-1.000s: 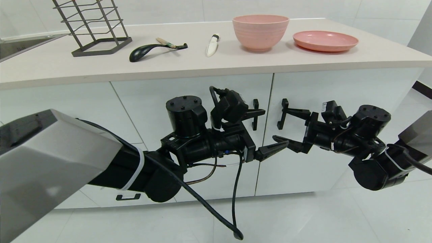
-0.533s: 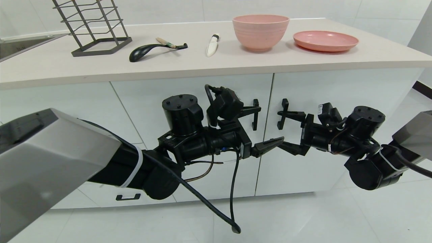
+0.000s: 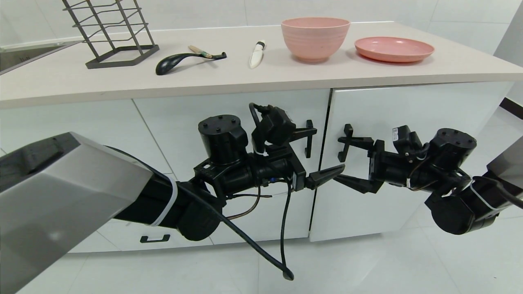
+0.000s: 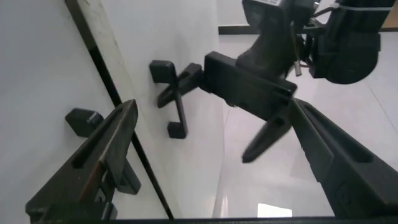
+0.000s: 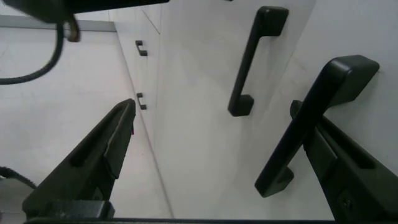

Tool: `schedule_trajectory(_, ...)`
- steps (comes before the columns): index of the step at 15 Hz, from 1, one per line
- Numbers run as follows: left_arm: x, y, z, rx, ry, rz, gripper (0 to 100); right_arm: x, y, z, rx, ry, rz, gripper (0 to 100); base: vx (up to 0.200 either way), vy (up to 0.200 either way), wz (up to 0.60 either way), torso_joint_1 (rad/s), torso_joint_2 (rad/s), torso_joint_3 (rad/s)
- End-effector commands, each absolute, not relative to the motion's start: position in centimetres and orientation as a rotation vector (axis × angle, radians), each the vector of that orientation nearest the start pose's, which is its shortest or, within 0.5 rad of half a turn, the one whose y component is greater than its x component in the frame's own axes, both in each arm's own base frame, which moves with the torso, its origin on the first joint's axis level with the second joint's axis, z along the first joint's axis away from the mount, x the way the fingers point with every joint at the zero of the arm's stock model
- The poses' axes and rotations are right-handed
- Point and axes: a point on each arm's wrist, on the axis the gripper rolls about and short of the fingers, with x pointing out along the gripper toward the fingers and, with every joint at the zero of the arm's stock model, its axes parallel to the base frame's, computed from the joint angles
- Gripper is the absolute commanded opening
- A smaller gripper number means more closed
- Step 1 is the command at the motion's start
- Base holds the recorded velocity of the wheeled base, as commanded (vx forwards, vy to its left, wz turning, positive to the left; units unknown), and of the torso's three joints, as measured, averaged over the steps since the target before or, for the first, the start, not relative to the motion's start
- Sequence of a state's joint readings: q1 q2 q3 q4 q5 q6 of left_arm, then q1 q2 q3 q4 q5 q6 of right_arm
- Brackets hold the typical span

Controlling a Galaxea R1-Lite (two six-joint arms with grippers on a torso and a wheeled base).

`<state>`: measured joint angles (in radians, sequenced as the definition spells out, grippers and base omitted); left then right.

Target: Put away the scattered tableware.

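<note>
Mid-frame, the open left hand (image 3: pixel 325 151) sits at the left door handle (image 3: pixel 309 143), the open right hand (image 3: pixel 343 160) at the right door handle (image 3: pixel 342 150). Bowl (image 3: pixel 315 36), plate (image 3: pixel 394 48), spoon (image 3: pixel 175 61) and knife (image 3: pixel 256 55) (top of frame) lie on the surface (image 3: pixel 61 79).

Nothing legible on this one: no words, numbers or signs to be read anywhere. The only candidate is a small white sticker (image 3: pixel 395 131) on the camera housing just behind the right gripper (image 3: pixel 342 159), at about three o'clock from the middle of the head view, and its print is too small to make out.
</note>
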<state>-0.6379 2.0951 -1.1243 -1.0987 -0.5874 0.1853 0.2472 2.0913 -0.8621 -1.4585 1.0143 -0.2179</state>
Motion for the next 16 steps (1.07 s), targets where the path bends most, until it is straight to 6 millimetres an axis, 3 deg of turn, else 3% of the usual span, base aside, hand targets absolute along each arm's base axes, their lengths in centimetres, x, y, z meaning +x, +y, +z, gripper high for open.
schedule_trajectory(1,32.1,-25.4,17.4,0.156,-0.261,-1.206,100,33.5,11.0,15.0,-0.281,-0.369,1.251,100,0.000,0.000,0.00,0.000,0.00,0.000)
schedule_trajectory(4,32.1,-26.1,17.4,0.154,-0.271,-1.222,100,30.4,10.7,15.0,-0.265,-0.329,1.288,100,0.000,0.000,0.00,0.000,0.00,0.000)
schedule_trajectory(8,31.9,-27.7,17.3,0.114,-0.260,-1.245,100,27.8,9.9,14.6,-0.246,-0.278,1.309,100,0.000,0.000,0.00,0.000,0.00,0.000)
schedule_trajectory(12,32.2,-29.7,17.2,0.086,-0.278,-1.251,100,26.9,9.5,14.3,-0.242,-0.257,1.307,100,0.000,0.000,0.00,0.000,0.00,0.000)
schedule_trajectory(16,30.9,-32.9,16.3,0.026,-0.331,-1.324,100,26.6,9.3,13.4,-0.237,-0.222,1.302,100,0.000,0.000,0.00,0.000,0.00,0.000)
